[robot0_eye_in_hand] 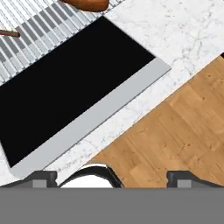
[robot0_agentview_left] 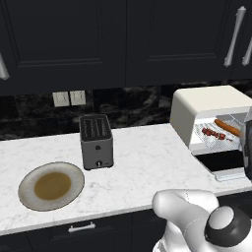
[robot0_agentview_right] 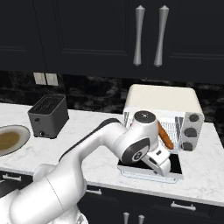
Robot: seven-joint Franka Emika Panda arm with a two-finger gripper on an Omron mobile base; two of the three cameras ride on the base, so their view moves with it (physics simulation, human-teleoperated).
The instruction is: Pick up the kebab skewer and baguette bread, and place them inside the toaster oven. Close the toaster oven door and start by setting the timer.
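baguette bread point(robot0_agentview_left: 228, 127) — lies diagonally on rack | kebab skewer point(robot0_agentview_left: 212, 133) — seemingly parallel

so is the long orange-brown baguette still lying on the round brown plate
No, the round brown plate is bare, and the long orange-brown baguette lies on the wire rack inside the cream-white toaster oven.

The lowered toaster oven door point(robot0_eye_in_hand: 65, 96) lies flat on the counter point(robot0_agentview_left: 147, 162), leaving the oven mouth unblocked.

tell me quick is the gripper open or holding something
gripper: open and empty, above the lowered toaster oven door.
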